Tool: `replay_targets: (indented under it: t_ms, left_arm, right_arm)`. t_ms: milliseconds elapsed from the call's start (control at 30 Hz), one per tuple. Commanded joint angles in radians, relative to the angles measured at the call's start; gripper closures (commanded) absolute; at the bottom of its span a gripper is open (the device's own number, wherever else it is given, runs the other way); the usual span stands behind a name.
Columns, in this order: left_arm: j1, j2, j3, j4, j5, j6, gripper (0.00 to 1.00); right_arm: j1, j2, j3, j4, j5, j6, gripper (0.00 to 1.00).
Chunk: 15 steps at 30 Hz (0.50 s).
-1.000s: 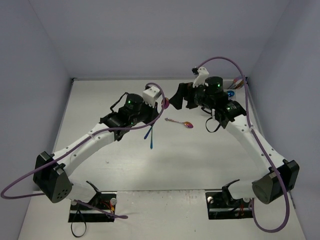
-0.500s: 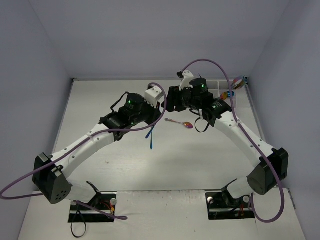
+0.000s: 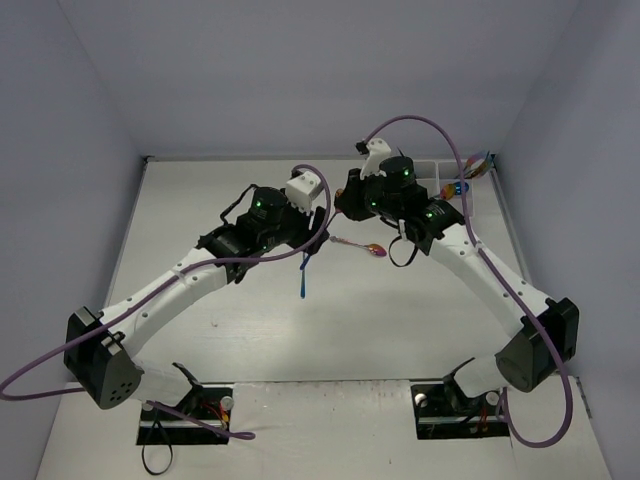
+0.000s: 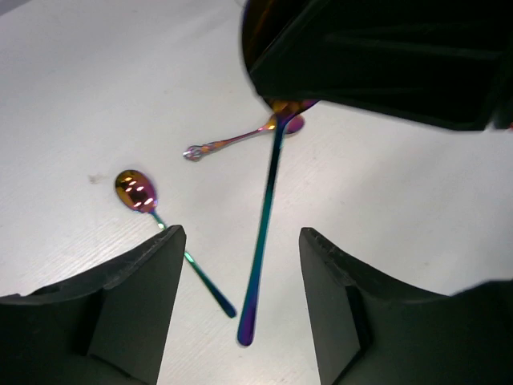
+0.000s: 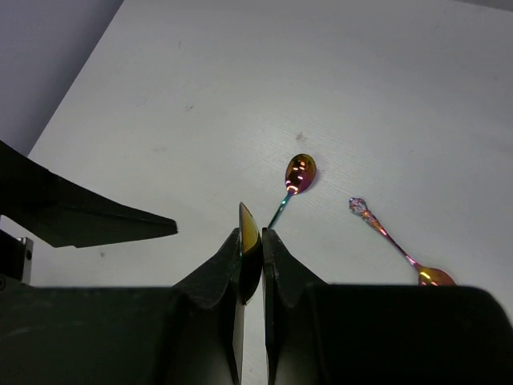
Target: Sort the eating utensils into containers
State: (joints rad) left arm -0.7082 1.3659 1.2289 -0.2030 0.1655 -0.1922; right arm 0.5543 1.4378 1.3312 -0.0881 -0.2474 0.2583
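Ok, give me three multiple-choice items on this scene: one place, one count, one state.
1. The long blue-purple metal spoon hangs: A from the right end effector; B in a tray; C flat on the table.
2. Spoons lying on the white table: A one; B two; C four.
3. The left end effector is: A open; B shut; C out of view.
Answers: 1 A, its bowl is pinched there; 2 B, a gold-bowled spoon and an ornate pink-handled spoon; 3 A, its jaws stand apart.

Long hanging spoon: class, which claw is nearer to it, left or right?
Right. The right claw is shut on the bowl of the long hanging spoon, touching it. The left claw is open, a finger on each side of the handle, not touching.
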Motion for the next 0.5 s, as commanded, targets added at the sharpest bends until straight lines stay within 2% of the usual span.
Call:
replay_targets:
  t_ms: [0, 67, 133, 300, 467]
  left_arm:
    - [-0.005, -0.023, 0.017, -0.003, -0.143, -0.031, 0.23]
    - [-0.004, -0.024, 0.003, -0.037, -0.236, -0.053, 0.09]
    - [-0.004, -0.025, -0.012, -0.062, -0.298, -0.078, 0.04]
    - [0.002, -0.031, -0.075, -0.108, -0.409, -0.134, 0.03]
    - [0.012, -0.035, -0.14, -0.131, -0.443, -0.197, 0.03]
  right_arm:
    - [-0.055, -0.07, 0.019, 0.06, 0.109, -0.049, 1.0]
    - [-0.112, -0.081, 0.027, 0.062, 0.134, -0.064, 1.0]
    - [-0.191, -0.091, 0.035, 0.062, 0.166, -0.093, 1.0]
    - [-0.323, -0.078, 0.094, 0.065, 0.298, -0.198, 1.0]
    - [-0.453, -0.01, 0.148, 0.122, 0.323, -0.228, 1.0]
